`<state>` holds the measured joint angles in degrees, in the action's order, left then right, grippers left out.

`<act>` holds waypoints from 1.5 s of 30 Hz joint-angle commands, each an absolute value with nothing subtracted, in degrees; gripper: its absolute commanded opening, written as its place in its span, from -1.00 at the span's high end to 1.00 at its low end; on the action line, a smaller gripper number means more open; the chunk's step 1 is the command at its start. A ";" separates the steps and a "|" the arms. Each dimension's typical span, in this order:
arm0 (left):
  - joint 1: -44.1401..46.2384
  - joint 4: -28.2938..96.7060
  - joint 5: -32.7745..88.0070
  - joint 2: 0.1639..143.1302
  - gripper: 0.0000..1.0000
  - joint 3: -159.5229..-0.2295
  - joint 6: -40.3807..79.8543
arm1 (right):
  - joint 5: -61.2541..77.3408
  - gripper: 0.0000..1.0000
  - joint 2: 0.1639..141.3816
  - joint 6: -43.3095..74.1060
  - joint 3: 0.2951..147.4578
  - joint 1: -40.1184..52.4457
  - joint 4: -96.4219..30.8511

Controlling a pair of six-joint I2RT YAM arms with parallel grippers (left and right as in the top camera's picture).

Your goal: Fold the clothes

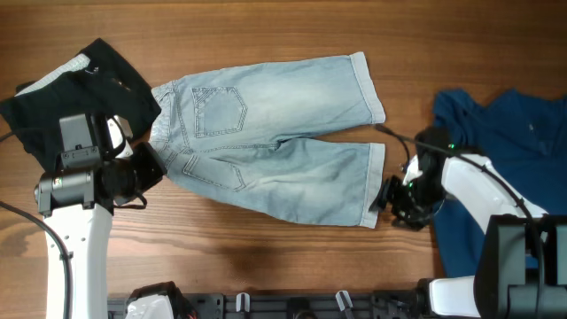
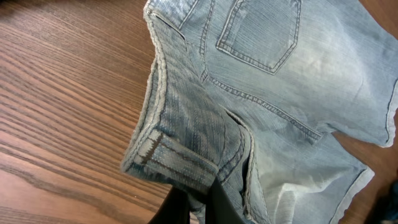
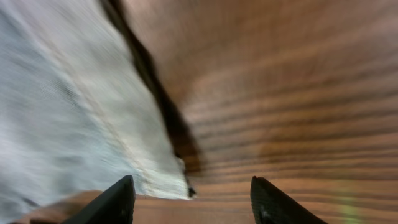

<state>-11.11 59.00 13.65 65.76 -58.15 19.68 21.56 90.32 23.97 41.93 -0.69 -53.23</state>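
Left jaws: we see the left gripper (image 2: 198,198) clamped on the shorts (image 1: 275,142) at the near corner of the waistband, where the denim is bunched and lifted between its dark fingers.
Right jaws: the right gripper (image 3: 193,200) stands apart and holds nothing. The corner of the shorts' cuffed hem lies just ahead of one finger (that view is blurred, so we cannot tell whether anything touches).
Shorts: pale blue denim, spread nearly flat with the stitched back pockets facing up. The waistband points to the left arm and both cuffed legs point to the right arm.
Black garment (image 1: 80,89): crumpled just beside the waistband end of the shorts. We cannot tell whether the two touch.
Blue top (image 1: 514,151): rumpled past the cuff end of the shorts and apart from them, with the right arm crossing over it.
Table (image 1: 266,35): brown wood grain shows all around the shorts.
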 commanded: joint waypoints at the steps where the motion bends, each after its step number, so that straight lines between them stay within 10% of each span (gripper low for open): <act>1: -11.38 58.19 14.13 65.82 0.86 -59.16 20.16 | 26.11 -0.34 90.54 24.88 38.28 1.28 -51.00; 5: -11.38 57.95 14.13 65.82 0.85 -59.16 20.16 | 31.66 -0.30 90.54 26.79 35.29 2.70 -41.98; 18: -11.38 58.02 14.13 65.82 0.81 -59.16 20.16 | 30.50 0.89 90.54 26.96 34.81 2.72 -37.89; 45: -11.38 70.04 9.10 60.25 0.92 -60.84 18.28 | 17.19 0.91 70.61 21.37 83.72 -2.35 -76.62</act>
<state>-11.09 68.49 11.11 63.33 -58.15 19.44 21.54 71.37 22.63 77.91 -1.85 -74.83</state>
